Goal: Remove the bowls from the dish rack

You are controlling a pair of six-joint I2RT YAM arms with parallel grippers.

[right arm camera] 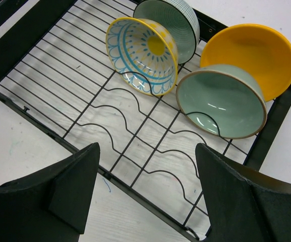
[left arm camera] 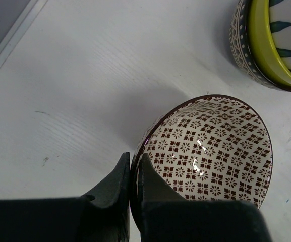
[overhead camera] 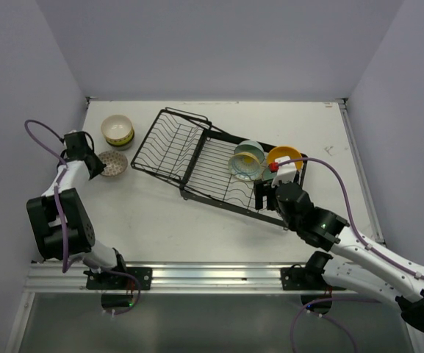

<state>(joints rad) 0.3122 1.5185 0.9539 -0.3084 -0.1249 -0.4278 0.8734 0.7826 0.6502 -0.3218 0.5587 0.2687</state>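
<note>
The left claw (left arm camera: pixel 134 160) is pinching the rim of the patterned brown bowl (left arm camera: pixel 211 146), with its fingers drawn together, one outside the wall and one inside. That bowl is sitting out on the table (overhead camera: pixel 197 235), close beside the rack (overhead camera: pixel 169 147) and at about nine o'clock from it in the overhead view. Whether its foot is fully resting on the surface is hard to tell from the wrist view. A stack of bowls (overhead camera: pixel 117 130) is standing just beside it at twelve o'clock.

The right claw (right arm camera: pixel 146 151) is hovering over the near edge of the rack's flat part, with its fingers spread wide and nothing between them. Four bowls are leaning on the wires ahead of it. The blue-and-yellow bowl (right arm camera: pixel 142 55) is at twelve o'clock with the ribbed bowl (right arm camera: pixel 173 20) behind it. The pale teal bowl (right arm camera: pixel 221 106) is at two o'clock, touching the orange-yellow bowl (right arm camera: pixel 256 55) behind it.

The step looks like a set-down on the left while the right lines up the next pick. The left claw needs to part its fingers and lift straight off so the rim is not dragged over. The right claw needs to come down on one rim, probably the pale teal one, with one finger inside, keeping clear of the wires and the orange-yellow neighbour.
</note>
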